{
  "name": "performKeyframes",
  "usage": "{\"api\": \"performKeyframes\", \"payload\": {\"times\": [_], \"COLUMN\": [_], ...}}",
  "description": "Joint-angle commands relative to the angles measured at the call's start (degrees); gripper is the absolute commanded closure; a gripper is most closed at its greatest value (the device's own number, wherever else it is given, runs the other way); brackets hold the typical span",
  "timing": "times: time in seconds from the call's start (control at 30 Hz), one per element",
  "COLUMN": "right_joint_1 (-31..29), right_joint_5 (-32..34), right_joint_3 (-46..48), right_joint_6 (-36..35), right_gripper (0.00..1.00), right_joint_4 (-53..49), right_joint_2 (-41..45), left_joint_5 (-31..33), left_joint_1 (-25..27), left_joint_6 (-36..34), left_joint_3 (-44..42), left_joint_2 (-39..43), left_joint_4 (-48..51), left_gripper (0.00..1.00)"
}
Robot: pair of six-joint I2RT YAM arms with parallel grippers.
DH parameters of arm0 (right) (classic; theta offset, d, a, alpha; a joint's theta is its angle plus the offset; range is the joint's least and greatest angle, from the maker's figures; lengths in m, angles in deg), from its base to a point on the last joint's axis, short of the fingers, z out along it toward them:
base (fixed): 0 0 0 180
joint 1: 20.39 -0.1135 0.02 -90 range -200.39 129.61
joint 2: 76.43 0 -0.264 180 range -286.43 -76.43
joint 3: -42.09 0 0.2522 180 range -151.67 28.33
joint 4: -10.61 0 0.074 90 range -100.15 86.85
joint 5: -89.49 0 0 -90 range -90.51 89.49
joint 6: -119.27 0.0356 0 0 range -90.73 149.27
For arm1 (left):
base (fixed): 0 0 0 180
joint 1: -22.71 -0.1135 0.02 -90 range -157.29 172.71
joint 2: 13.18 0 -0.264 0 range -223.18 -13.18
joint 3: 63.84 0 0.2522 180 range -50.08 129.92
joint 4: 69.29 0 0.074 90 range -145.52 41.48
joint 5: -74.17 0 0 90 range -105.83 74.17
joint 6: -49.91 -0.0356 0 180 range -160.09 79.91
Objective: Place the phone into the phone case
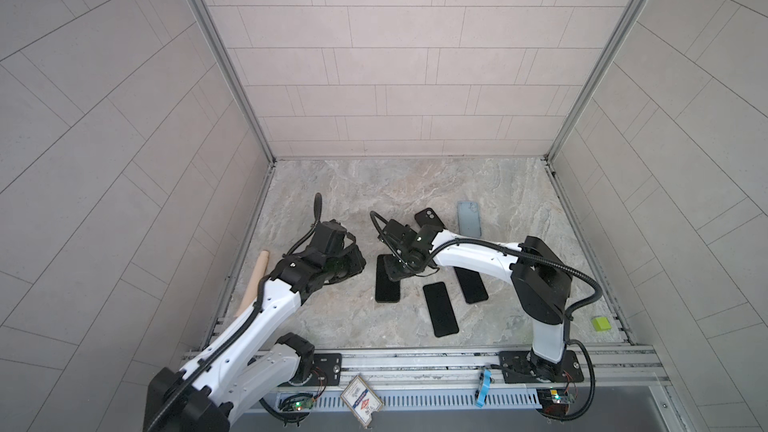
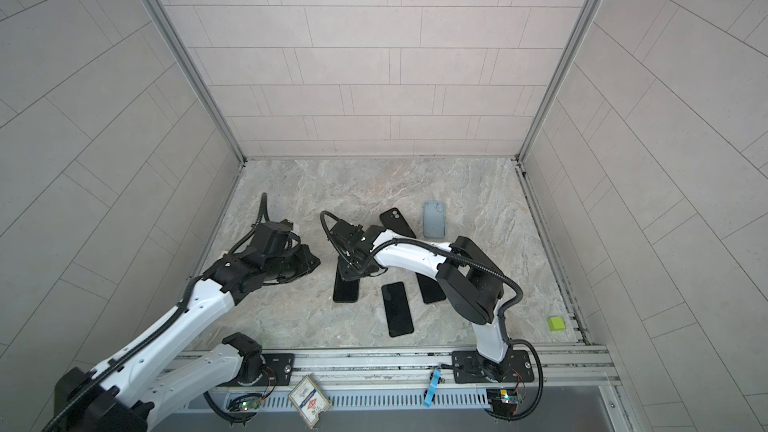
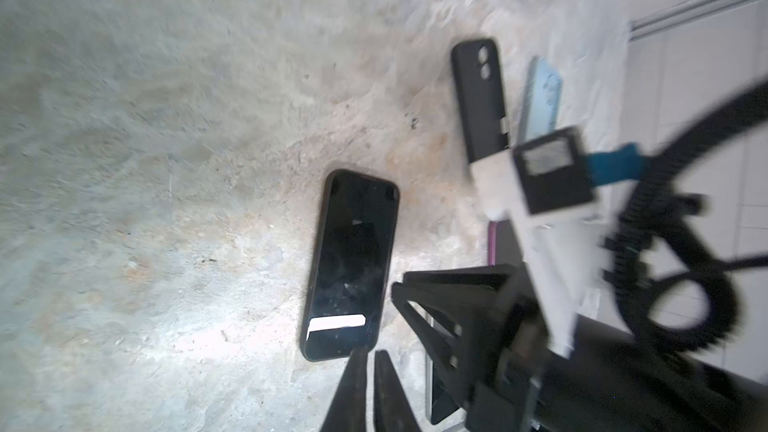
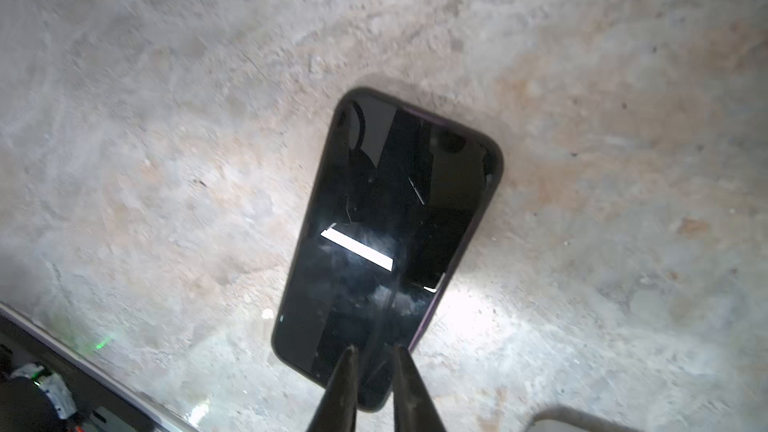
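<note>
Counter (image 1: 415,184): marbled stone, bearing everything below.
Phone (image 1: 387,290): flat, screen up, seemingly seated in the phone case (image 4: 496,172), dark rim round the glass.
Second phone (image 1: 440,309): screen up, just right of the phone.
Third phone (image 1: 470,284): further right of the phone.
Black spare case (image 1: 428,217): back up, beyond the phone, to its right.
Blue case (image 1: 469,218): beyond the phone, further right again.
Right fingers (image 4: 343,388): slightly apart, gripping nothing, tips over the phone's near end.
Left fingers (image 3: 351,401): almost closed, empty, just left of the phone.
</note>
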Motion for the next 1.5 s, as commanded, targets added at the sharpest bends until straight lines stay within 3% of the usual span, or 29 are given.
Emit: {"api": "performKeyframes", "payload": {"times": [0.0, 0.17, 0.27, 0.4, 0.77, 1.1, 1.47], "right_joint_1": [0.35, 1.27, 1.27, 1.18, 0.54, -1.60, -7.99], "right_joint_5": [2.54, 6.63, 9.45, 10.48, 8.32, 7.49, 8.93], "right_joint_3": [-4.16, -12.43, -16.56, -19.31, -16.65, -12.71, -2.85], "right_joint_6": [-2.04, -1.94, -1.85, -1.59, 0.68, 2.19, 6.34], "right_gripper": [0.76, 0.75, 0.74, 0.73, 0.61, 0.62, 0.63], "right_joint_4": [-4.50, -9.23, -12.44, -14.24, -11.53, -10.76, -6.66], "right_joint_2": [-3.78, -9.90, -12.88, -15.59, -17.28, -17.07, -10.80], "left_joint_5": [8.18, 15.86, 20.76, 21.22, 22.55, 22.20, 21.27], "left_joint_1": [-0.23, -0.22, -0.23, -0.23, -0.23, -0.23, -0.23], "left_joint_6": [-1.47, -11.73, -15.40, -17.83, -18.08, -18.07, -17.85], "left_joint_3": [6.27, 16.07, 16.85, 15.36, 11.64, 10.16, 9.40], "left_joint_2": [5.82, 8.05, 9.00, 11.68, 20.03, 20.63, 23.21], "left_joint_4": [9.33, 19.61, 23.09, 23.75, 22.91, 21.06, 20.14], "left_gripper": [0.85, 0.84, 0.85, 0.85, 0.83, 0.83, 0.83]}}
